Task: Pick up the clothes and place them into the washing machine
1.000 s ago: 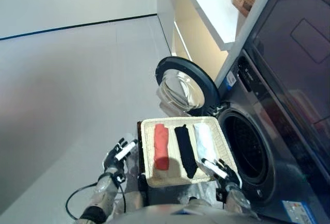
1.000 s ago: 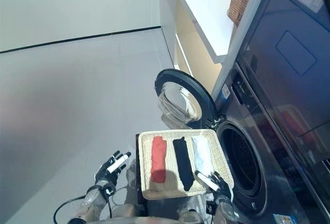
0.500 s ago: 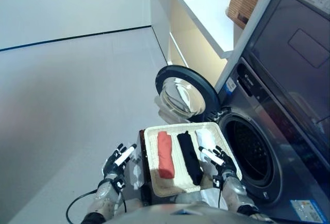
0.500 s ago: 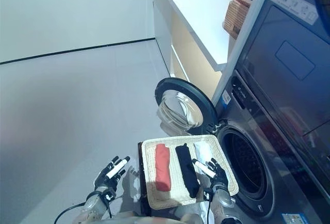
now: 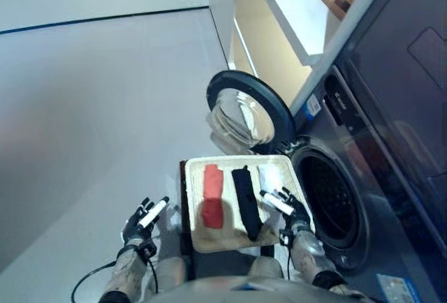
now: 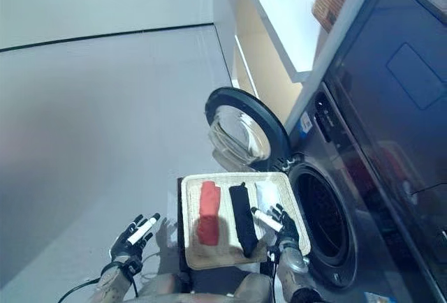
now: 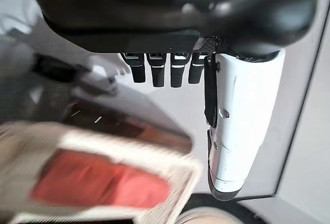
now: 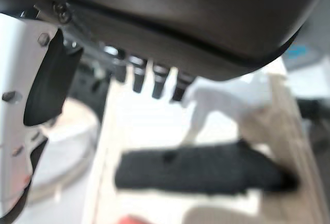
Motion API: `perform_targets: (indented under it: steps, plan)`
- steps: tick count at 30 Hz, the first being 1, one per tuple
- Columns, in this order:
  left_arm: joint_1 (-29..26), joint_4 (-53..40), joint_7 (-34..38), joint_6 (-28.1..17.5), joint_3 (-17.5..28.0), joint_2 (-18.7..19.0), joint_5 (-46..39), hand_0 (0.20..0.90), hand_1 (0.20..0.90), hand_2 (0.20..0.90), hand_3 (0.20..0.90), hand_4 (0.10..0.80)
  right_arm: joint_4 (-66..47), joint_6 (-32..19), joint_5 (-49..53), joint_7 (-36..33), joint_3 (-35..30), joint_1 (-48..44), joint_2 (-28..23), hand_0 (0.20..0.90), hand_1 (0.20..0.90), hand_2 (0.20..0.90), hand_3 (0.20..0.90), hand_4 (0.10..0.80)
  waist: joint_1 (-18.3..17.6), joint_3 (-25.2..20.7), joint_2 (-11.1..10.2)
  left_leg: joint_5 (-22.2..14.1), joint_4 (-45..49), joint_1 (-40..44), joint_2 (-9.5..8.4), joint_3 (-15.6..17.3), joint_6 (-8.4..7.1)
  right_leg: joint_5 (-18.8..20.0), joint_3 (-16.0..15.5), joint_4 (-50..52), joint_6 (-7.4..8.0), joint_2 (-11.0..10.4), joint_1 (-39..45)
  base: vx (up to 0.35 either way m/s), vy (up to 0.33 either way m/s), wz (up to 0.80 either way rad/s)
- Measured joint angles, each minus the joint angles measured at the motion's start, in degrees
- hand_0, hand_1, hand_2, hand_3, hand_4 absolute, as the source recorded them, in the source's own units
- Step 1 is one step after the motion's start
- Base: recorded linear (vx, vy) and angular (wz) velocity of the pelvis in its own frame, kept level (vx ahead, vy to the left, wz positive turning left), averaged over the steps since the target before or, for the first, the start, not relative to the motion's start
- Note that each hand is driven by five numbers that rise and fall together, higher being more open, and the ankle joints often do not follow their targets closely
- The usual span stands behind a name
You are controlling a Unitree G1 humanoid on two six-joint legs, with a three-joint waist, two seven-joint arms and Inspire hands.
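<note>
Red cloth point(image 5: 212, 195), black cloth point(image 5: 244, 192) and white cloth point(image 5: 269, 175) lie side by side in a tray point(image 5: 230, 241) before the open washing machine point(image 5: 328, 198). Right robot hand point(image 5: 288, 207) spread above the white cloth; left robot hand point(image 5: 142, 218) spread beside the tray.

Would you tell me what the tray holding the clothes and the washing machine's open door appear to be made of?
The tray looks like woven wicker or rattan: pale straw colour with a ribbed rim, though the weave itself is hard to make out. The washing machine door seems to be a dark, glossy plastic or metal ring around a clear domed window, probably glass, since it reflects light and shows the floor through it.
</note>
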Motion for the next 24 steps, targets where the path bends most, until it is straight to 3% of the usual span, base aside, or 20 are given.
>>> perform_targets:
  steps: [3,5,12,18,24]
  plan:
    - [-1.04,-1.41,-0.03,-0.05,-0.79,-1.63,-0.20,0.900,0.900,0.900,0.900,0.800,-0.41,-0.15,-0.27,-1.90,-0.11,-0.16,-2.69,0.900,0.900,0.900,0.900,0.800,-0.71,0.16,1.67,-0.03,1.89,-3.64,2.29,-2.19,-1.18,-0.30,-2.95,0.06,-1.14,1.95,-0.77,-0.194,-0.112,0.37]
    - [-3.58,-3.48,0.02,-0.31,-2.08,-1.86,-0.32,0.900,0.900,0.900,0.900,0.800,-2.64,-0.13,-1.97,-3.85,-0.90,-0.63,-4.98,0.900,0.900,0.900,0.900,0.800,-2.02,0.93,3.05,0.85,2.45,-7.73,3.60,-1.30,-1.04,-0.64,-5.94,0.89,-1.90,2.21,-3.27,-0.029,-0.032,0.57]
    - [-7.03,-5.95,2.02,-0.88,-2.19,-0.45,-0.28,0.900,0.900,0.900,0.900,0.800,-0.80,0.77,-13.35,-8.15,2.28,-11.09,-6.27,0.900,0.900,0.900,0.900,0.800,-1.18,4.71,3.62,0.96,3.62,-10.07,3.29,-0.19,-0.98,-0.50,-2.81,2.82,-1.79,1.79,-8.13,-0.070,-0.022,-0.13]
    - [-10.88,-6.87,2.17,-1.12,-2.82,-0.62,-0.31,0.900,0.900,0.900,0.900,0.800,14.09,2.37,-15.61,-9.04,3.44,-24.84,-7.22,0.900,0.900,0.900,0.900,0.800,1.29,9.41,4.54,0.73,6.22,-14.70,2.85,-1.18,-0.51,-0.19,-2.86,5.18,-1.74,1.26,-12.16,-0.080,0.050,0.03]
    - [-10.03,-10.81,1.32,-1.13,-6.24,1.33,-0.15,0.900,0.900,0.900,0.900,0.800,25.52,4.15,-16.91,-9.44,3.47,-30.39,-9.01,0.900,0.900,0.900,0.900,0.800,3.19,11.45,5.94,-0.60,9.31,-17.64,1.21,-1.59,0.72,-0.74,-2.83,7.03,-1.14,-0.64,-14.18,-0.055,0.053,0.10]
